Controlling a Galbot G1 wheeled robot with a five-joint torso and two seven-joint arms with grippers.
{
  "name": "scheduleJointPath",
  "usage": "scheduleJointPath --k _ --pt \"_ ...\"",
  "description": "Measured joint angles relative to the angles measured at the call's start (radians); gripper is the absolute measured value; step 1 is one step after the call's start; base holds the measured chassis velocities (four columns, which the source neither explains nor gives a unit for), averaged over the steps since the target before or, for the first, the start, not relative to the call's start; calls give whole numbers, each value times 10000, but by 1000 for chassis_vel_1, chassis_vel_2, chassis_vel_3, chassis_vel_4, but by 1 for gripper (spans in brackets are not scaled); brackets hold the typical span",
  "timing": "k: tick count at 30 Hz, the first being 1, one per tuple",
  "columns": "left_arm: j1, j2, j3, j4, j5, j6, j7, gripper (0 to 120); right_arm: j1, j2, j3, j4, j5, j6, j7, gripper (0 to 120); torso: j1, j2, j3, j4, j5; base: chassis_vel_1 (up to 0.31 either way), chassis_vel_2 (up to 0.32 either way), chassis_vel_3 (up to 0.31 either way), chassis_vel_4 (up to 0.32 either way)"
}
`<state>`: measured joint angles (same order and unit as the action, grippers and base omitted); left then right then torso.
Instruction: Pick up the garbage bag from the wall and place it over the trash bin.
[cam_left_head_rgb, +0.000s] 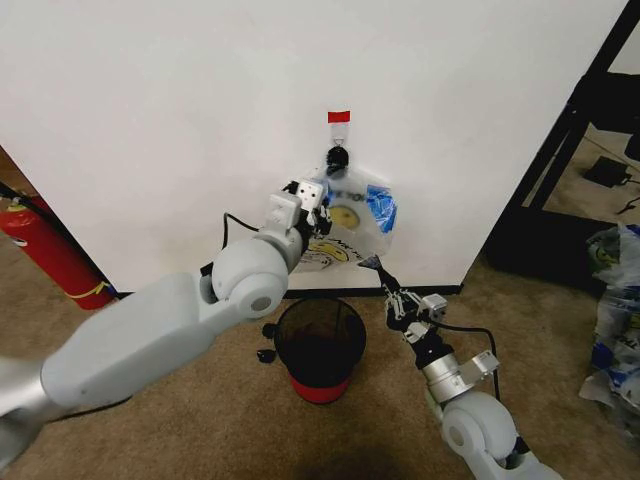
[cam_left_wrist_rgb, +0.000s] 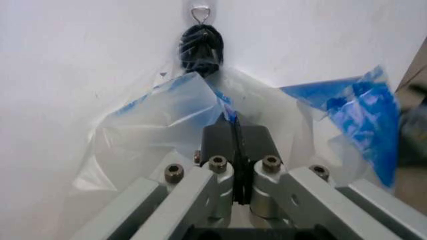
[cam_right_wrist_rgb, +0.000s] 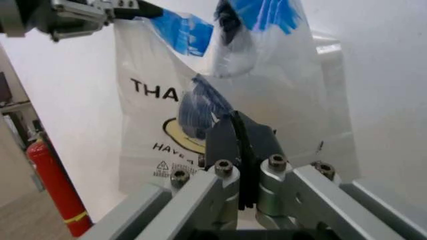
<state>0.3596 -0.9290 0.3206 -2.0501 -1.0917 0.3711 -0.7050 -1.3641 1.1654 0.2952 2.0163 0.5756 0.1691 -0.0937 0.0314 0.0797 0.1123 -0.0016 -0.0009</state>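
My left arm (cam_left_head_rgb: 170, 320) blocks one side of the trash bin (cam_left_head_rgb: 320, 345). The bin's open top is free. The wall (cam_left_head_rgb: 150, 120) stops me behind the garbage bag (cam_left_head_rgb: 355, 225).

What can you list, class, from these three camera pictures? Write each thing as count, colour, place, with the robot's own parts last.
garbage bag: one, translucent white with blue patches, hanging on the wall
hook: one, red-taped, on wall above bag
wall: one, white
trash bin: one, black mesh with red base, on carpet below bag
fire extinguisher: one, red, left by wall
left gripper: one, shut on bag's upper part
right gripper: one, shut on dark blue scrap in front of bag
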Motion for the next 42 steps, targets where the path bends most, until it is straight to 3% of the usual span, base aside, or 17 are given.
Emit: scheduleJointPath --k 5,10,21,23,25,31,38,42 --pt "1545 -477 -1274 -201 220 -863 329 0 -137 56 11 118 -41 -75 130 0 0 0 0 2 0 0 0 0 0" --pt "2301 -649 -1799 -415 505 -1095 541 0 -363 -3 61 348 -316 -119 92 0 0 0 0 2 0 0 0 0 0" --pt "2816 -935 -2016 -435 783 -1170 816 0 -1075 -835 794 2008 -600 -418 194 36 0 0 0 0 1 0 0 0 0" --pt "2847 -1000 -1991 -433 827 -1163 831 0 -995 -1238 1015 2444 -329 -581 408 48 0 0 0 0 1 0 0 0 0" --pt "2854 -1013 -1977 -433 837 -1160 837 0 -928 -1401 1081 2578 -178 -646 463 51 0 0 0 -1 2 0 0 0 0" --pt "2996 -1012 -1816 -449 1015 -1137 924 0 248 -3027 1356 2655 808 -1181 1029 78 0 0 1 2 0 0 0 0 0" --pt "3215 -946 -1744 -530 1147 -1111 964 0 2311 -3529 631 1282 1177 -1866 2153 99 2 -1 2 2 2 0 0 0 0" --pt "3250 -901 -1726 -585 1157 -1106 967 0 3165 -3541 134 710 1289 -2089 2389 100 2 -2 2 3 0 0 0 0 0"
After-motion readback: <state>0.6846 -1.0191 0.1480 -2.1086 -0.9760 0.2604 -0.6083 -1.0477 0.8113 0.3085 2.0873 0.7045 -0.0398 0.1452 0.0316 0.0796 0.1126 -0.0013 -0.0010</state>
